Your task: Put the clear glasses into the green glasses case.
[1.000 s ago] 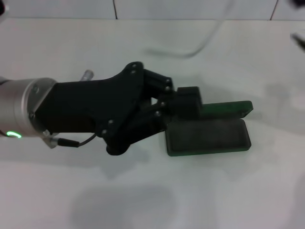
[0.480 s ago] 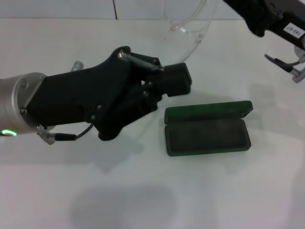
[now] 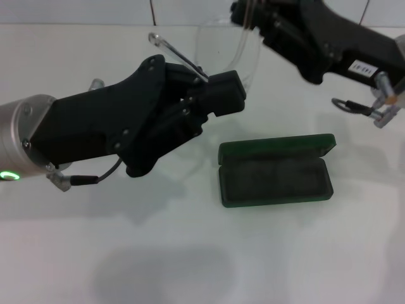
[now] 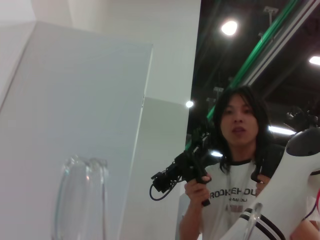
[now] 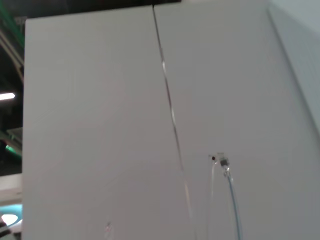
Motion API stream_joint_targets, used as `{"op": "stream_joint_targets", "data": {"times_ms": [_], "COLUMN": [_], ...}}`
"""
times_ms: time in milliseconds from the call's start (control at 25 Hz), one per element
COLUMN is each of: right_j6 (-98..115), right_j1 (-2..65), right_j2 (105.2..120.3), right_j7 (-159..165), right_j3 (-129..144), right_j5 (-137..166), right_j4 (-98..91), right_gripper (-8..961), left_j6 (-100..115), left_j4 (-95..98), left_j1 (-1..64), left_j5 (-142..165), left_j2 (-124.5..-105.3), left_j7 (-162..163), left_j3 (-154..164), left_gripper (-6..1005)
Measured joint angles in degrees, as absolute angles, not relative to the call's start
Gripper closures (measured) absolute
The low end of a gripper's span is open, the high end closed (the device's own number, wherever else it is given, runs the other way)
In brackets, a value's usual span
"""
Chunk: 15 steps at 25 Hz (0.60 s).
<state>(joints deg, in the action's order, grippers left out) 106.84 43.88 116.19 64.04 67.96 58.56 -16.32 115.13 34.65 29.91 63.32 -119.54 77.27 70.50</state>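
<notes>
The clear glasses [image 3: 235, 52] hang in the air above the table's far side, lens down. My right gripper [image 3: 249, 18] reaches in from the upper right and is shut on their upper edge. One thin arm of the glasses [image 3: 179, 58] slants across the top of my left gripper [image 3: 225, 95], which hovers just beneath with its fingers together; I cannot tell whether it touches. The green glasses case [image 3: 276, 172] lies open on the table below and to the right of both, its dark lining bare. The glasses [image 4: 80, 200] show close in the left wrist view, and their other arm [image 5: 227, 175] in the right wrist view.
The white table [image 3: 190, 253] stretches around the case, with a white wall [image 3: 76, 9] at its far edge. A person with black hand controls stands on my side of the table.
My left gripper rose from the case's left end up toward the glasses. My right arm swung in from the upper right, carrying the glasses lower and further left.
</notes>
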Motion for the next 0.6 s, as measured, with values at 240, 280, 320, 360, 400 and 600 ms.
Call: {"op": "stream_joint_targets", "data": {"times_ms": [240, 280, 320, 360, 400, 600], "right_j6": [106.1, 106.1, 106.1, 106.1, 106.1, 105.6], "right_j1": [44.5, 44.7, 44.8, 44.8, 44.8, 44.3], "right_j2": [116.19, 116.19, 116.19, 116.19, 116.19, 116.19], "right_j7": [64.0, 63.9, 63.8, 63.7, 63.6, 63.0], "right_j3": [71.7, 72.2, 72.6, 72.8, 72.9, 72.4], "right_j5": [58.5, 58.5, 58.5, 58.4, 58.4, 56.6], "right_j4": [-16.9, -16.9, -16.9, -16.9, -16.9, -17.0], "right_gripper": [879, 879, 879, 879, 879, 880], "left_j6": [115.1, 115.1, 115.1, 115.1, 115.1, 115.1], "left_j4": [33.8, 33.8, 33.7, 33.7, 33.5, 33.2], "left_j1": [29.5, 29.4, 29.4, 29.4, 29.4, 28.7], "left_j5": [62.7, 62.7, 62.7, 62.6, 62.6, 62.2], "left_j2": [-119.6, -119.61, -119.61, -119.62, -119.62, -119.6], "left_j7": [76.9, 76.9, 76.9, 76.9, 76.9, 76.8], "left_j3": [70.5, 70.5, 70.5, 70.5, 70.5, 70.5], "left_gripper": [948, 948, 948, 948, 948, 948]}}
